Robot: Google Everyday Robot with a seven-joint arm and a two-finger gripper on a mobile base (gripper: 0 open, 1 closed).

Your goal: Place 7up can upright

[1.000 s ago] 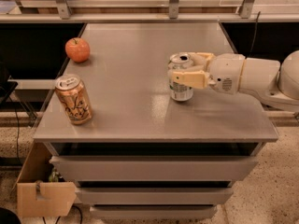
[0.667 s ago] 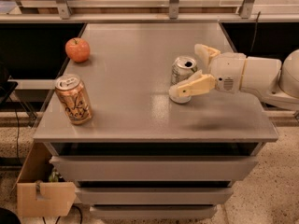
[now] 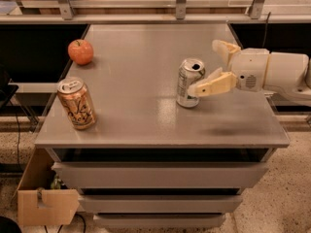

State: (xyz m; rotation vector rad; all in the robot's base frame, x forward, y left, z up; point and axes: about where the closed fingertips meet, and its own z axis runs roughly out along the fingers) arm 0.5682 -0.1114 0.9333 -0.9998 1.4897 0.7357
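Note:
The 7up can point(image 3: 188, 83), silver-white with green markings and an open silver top, stands upright on the grey tabletop point(image 3: 146, 57), right of centre. My gripper point(image 3: 204, 68) comes in from the right and is open. Its near finger point(image 3: 214, 84) lies in front of the can's right side, with its tip at the can's lower front. The far finger point(image 3: 224, 48) points up and back, apart from the can. The can stands free of the grip.
An orange-gold can with script lettering point(image 3: 76, 103) stands near the table's front left. A red-orange apple point(image 3: 80, 51) sits at the back left. A metal rail runs behind the table. A cardboard box point(image 3: 46, 203) sits on the floor at lower left.
The gripper was shut on the can a second ago. It has opened, let the can go and drawn back a little to the right. The can stays upright.

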